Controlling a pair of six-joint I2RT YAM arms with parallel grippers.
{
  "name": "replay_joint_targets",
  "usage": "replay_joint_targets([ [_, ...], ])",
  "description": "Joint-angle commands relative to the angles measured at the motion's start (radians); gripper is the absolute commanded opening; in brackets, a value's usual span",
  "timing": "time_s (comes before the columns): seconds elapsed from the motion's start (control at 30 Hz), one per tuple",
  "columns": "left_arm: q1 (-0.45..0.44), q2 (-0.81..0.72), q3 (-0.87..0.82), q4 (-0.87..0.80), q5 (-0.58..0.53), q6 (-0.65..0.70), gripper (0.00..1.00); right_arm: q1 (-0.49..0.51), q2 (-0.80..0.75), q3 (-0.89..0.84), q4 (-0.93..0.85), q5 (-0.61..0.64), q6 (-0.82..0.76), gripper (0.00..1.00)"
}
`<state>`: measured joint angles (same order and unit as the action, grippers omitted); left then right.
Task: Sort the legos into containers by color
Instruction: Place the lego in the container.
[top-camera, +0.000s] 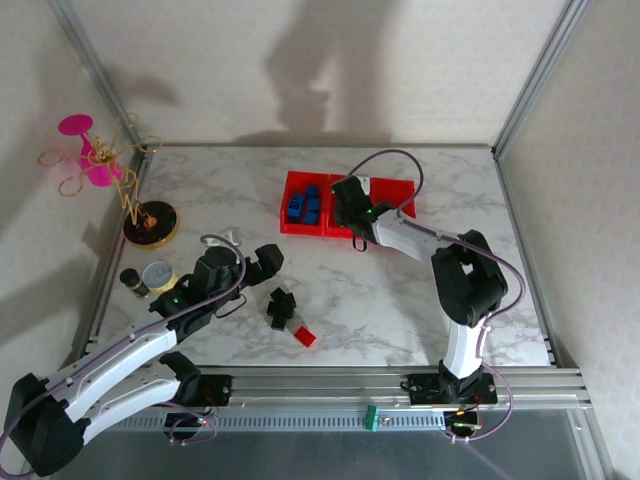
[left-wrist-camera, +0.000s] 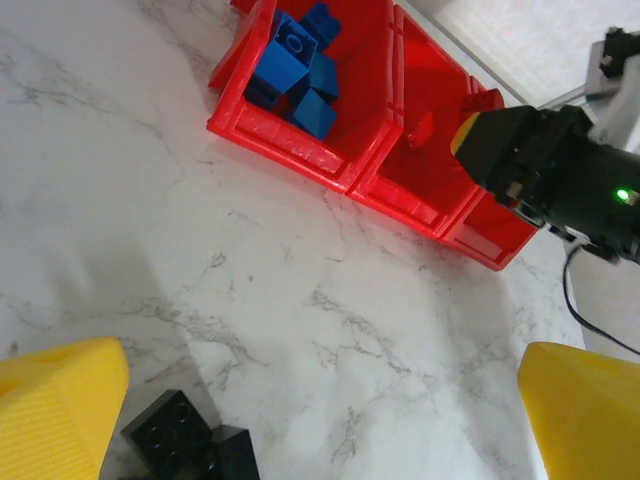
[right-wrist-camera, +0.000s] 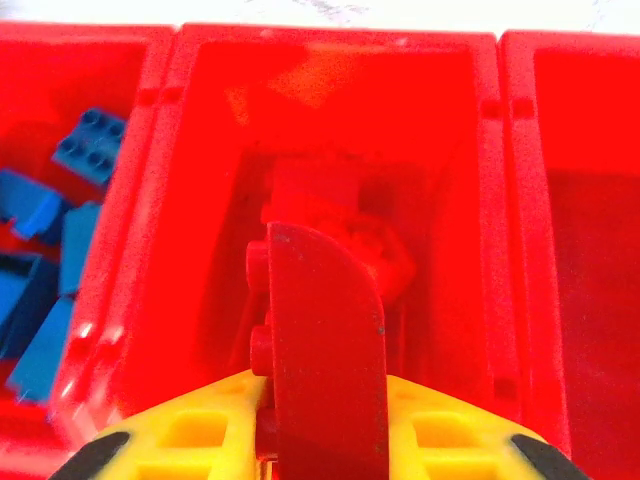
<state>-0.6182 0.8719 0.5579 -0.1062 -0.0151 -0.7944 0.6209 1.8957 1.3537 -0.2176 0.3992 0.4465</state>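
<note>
Three joined red bins (top-camera: 347, 233) stand at the table's far middle. The left bin (left-wrist-camera: 300, 150) holds several blue legos (top-camera: 303, 205); the middle bin (right-wrist-camera: 210, 120) holds red legos (right-wrist-camera: 330, 215). My right gripper (right-wrist-camera: 322, 440) hangs over the middle bin, shut on a dark red curved lego (right-wrist-camera: 325, 340). Black legos (top-camera: 280, 307) and one red lego (top-camera: 304, 336) lie on the marble near the front. My left gripper (top-camera: 262, 262) is open above the table left of them, its yellow fingers (left-wrist-camera: 60, 410) wide apart, with black legos (left-wrist-camera: 190, 440) at the lower left of its view.
A small round tin (top-camera: 157, 274) and a dark bottle (top-camera: 132, 283) stand at the left edge. A gold stand with pink discs (top-camera: 100, 165) and a round dark base (top-camera: 151, 222) occupy the back left. Metal frame posts (top-camera: 530, 75) rise at the corners.
</note>
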Motion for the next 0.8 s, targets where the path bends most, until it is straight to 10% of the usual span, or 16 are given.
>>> replay_joint_targets([
  [0.0,0.008,0.036,0.051,0.054,-0.024,0.023,1.0,-0.033,0.07,0.09,0.016,0.012,-0.064,0.23],
  [0.3,0.008,0.088,0.069,0.073,-0.017,0.03,1.0,-0.075,0.192,0.224,0.009,-0.003,-0.119,0.36],
  [0.77,0.007,0.031,0.074,0.038,-0.013,0.022,1.0,-0.018,-0.038,0.113,0.005,-0.036,-0.111,0.56],
])
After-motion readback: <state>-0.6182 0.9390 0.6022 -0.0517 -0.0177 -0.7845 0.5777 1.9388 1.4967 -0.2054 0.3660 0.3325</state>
